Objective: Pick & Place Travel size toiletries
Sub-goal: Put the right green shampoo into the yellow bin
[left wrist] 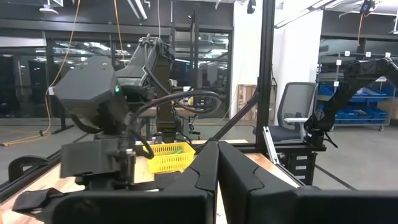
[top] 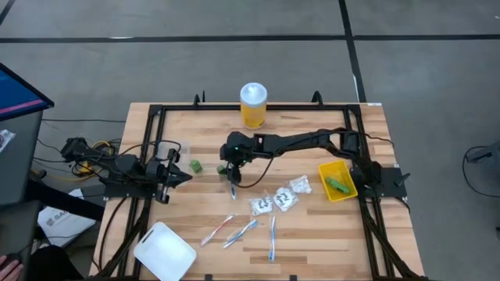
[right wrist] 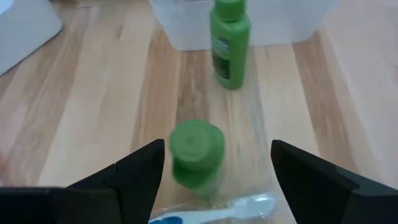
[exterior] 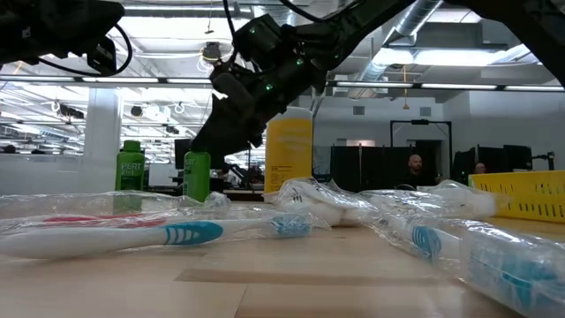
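Hovering with fingers spread wide, right gripper (right wrist: 214,171) over a small upright green bottle (right wrist: 196,151) mid-surface (top: 312,234), a second green bottle (top: 196,166) just left, wrapped toothbrushes (top: 234,227) and white packets (top: 273,200) nearer. Likely light, stiff, a little slick and easily tipped; best pinched across the round cap. Parked at left with fingers shut, left gripper (top: 185,177).

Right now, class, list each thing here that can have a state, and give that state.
Right gripper: open, over an upright green bottle.
Left gripper: shut, empty, at the table's left.
Second green bottle: upright.
Yellow jar: upright, lidded.
Yellow bin: holds a green item.
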